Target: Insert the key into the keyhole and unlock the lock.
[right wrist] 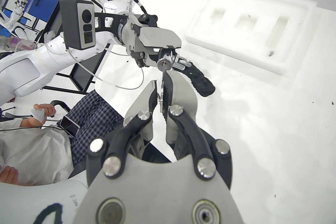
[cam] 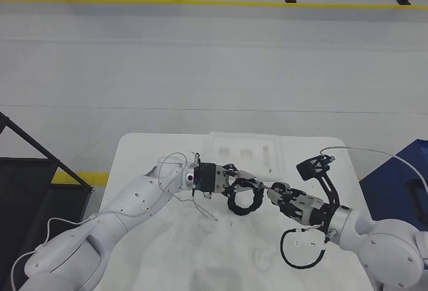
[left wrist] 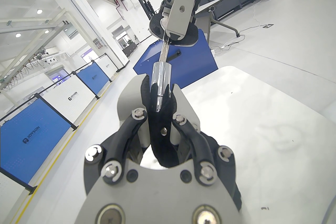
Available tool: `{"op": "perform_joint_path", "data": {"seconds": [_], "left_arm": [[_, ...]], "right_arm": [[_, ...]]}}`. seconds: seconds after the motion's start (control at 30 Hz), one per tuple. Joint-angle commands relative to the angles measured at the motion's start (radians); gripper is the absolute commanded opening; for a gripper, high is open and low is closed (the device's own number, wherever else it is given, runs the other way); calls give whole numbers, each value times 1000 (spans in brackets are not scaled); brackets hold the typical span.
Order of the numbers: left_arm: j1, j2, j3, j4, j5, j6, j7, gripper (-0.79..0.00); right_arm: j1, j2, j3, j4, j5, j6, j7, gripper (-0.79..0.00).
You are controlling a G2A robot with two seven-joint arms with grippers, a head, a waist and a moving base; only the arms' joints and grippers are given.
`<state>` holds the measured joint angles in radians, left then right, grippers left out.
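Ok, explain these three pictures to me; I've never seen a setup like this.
It is a two-armed robot at a white table. One picture looks down from above its arms; the other two come from cameras on each wrist. The left gripper is shut on a chrome lock with a black cable. The right gripper pinches the key, whose blade meets the lock's keyhole end. A white foam tray lies at the table's far edge.

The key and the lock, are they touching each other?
Touching. The right wrist view shows the key with its tip inside the keyhole of the lock.
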<state>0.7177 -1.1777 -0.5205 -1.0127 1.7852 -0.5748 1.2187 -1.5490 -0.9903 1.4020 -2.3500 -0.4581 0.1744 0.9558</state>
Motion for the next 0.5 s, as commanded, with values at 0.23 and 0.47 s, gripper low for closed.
{"op": "perform_joint_path", "data": {"seconds": [0.23,0.47], "left_arm": [[6,0,-10,-5,11,-8,9,-785],[7,0,-14,-6,25,-16,11,-785]], "right_arm": [[9,1,-7,0,-3,14,8,-785],[14,2,-10,0,0,21,18,-785]]}}
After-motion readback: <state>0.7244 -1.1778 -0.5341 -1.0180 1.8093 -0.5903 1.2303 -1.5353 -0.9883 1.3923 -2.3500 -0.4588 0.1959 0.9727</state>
